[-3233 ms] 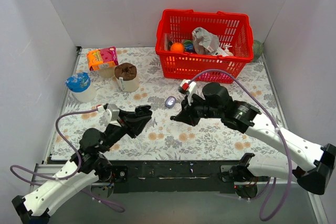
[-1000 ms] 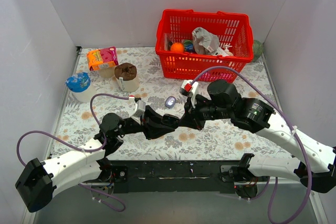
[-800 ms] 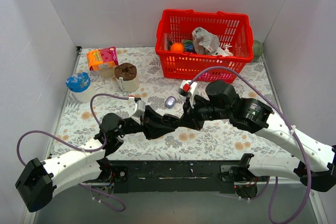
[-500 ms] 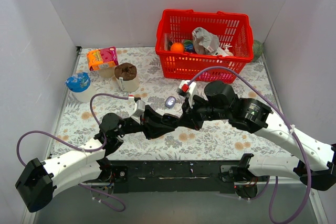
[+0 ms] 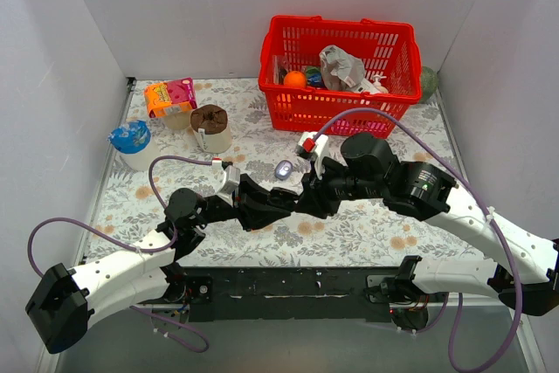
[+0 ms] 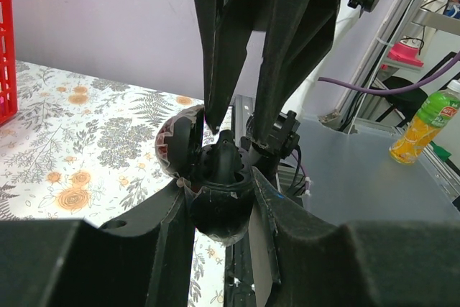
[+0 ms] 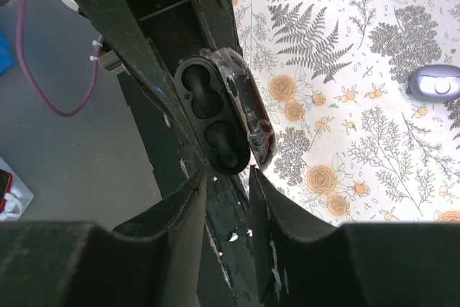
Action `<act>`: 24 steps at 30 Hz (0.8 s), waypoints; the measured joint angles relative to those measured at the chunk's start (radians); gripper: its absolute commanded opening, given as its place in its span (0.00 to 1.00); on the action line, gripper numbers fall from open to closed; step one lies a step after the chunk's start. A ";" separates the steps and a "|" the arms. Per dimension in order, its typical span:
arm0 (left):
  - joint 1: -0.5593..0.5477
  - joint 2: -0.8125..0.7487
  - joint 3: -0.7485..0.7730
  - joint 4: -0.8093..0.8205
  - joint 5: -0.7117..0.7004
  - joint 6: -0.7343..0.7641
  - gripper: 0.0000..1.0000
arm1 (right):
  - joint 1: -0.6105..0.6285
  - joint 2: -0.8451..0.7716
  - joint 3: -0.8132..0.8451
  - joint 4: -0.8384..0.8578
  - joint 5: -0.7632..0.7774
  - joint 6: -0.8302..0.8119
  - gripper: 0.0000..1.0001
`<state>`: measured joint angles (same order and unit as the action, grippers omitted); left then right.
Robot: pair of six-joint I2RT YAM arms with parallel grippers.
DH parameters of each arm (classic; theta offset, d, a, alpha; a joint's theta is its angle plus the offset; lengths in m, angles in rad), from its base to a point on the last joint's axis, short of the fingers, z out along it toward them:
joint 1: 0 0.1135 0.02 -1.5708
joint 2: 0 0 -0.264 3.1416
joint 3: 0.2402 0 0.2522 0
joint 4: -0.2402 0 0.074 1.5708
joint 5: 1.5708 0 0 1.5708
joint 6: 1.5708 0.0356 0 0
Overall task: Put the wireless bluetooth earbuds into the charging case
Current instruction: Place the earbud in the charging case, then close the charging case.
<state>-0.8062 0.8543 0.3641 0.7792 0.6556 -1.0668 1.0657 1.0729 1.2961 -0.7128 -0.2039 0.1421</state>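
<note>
Left gripper point(image 6: 215, 210) clamped on the charging case point(image 7: 212, 116), held above the table's near middle; case long axis runs along the left fingers, open face toward the right wrist camera; right gripper point(image 7: 228, 177) tip-to-tip with it, jaws parted narrowly, nothing seen gripped; lavender pebble point(image 5: 283, 169) lies just behind on the floral cloth point(image 5: 367, 233); red basket point(image 5: 341, 76) well back; near table edge close; case dark, rounded, two sockets with earbuds in them, glossy lid point(image 7: 253, 116) open.
</note>
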 measured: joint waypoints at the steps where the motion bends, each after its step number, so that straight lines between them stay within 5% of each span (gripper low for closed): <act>1: 0.000 0.000 0.000 0.000 -0.001 0.000 0.00 | 0.000 0.003 0.012 -0.007 0.000 0.000 0.41; 5: 0.000 -0.006 0.000 -0.007 -0.002 0.003 0.00 | 0.001 0.009 0.112 -0.053 0.017 -0.005 0.45; 10: 0.000 -0.024 0.000 -0.016 -0.001 0.005 0.00 | 0.001 -0.030 0.249 -0.044 0.128 -0.016 0.28; 15: 0.000 -0.025 0.001 -0.029 0.016 0.004 0.00 | 0.001 -0.051 0.198 -0.012 0.268 -0.011 0.13; 24: 0.000 -0.026 0.014 -0.077 0.037 0.011 0.00 | 0.001 0.103 0.097 0.020 0.258 -0.006 0.09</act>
<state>-0.8062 0.8288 0.3786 0.7017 0.6926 -1.0557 1.0668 1.1763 1.3933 -0.6926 0.0544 0.1360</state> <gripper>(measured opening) 0.290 0.096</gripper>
